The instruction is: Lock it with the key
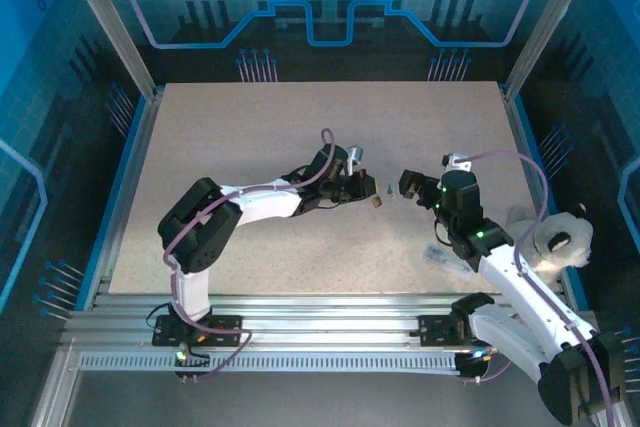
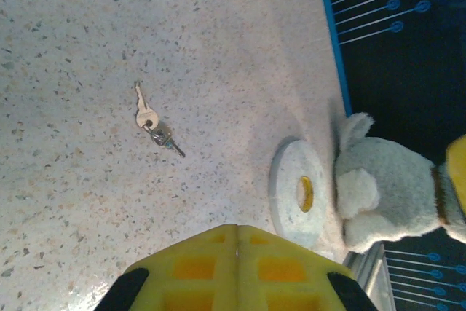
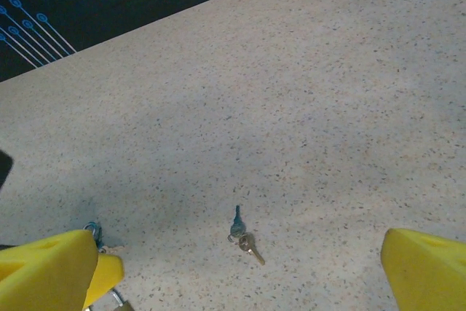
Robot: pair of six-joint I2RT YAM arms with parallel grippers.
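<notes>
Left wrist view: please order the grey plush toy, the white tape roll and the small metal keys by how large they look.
1. grey plush toy, partly cut off by the frame
2. white tape roll
3. small metal keys

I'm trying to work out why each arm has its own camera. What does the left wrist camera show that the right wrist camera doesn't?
Left wrist camera: a roll of tape and a plush toy near the edge, with the left fingers pressed together. Right wrist camera: the right fingers spread wide. Both: the keys lying loose on the speckled table.
</notes>
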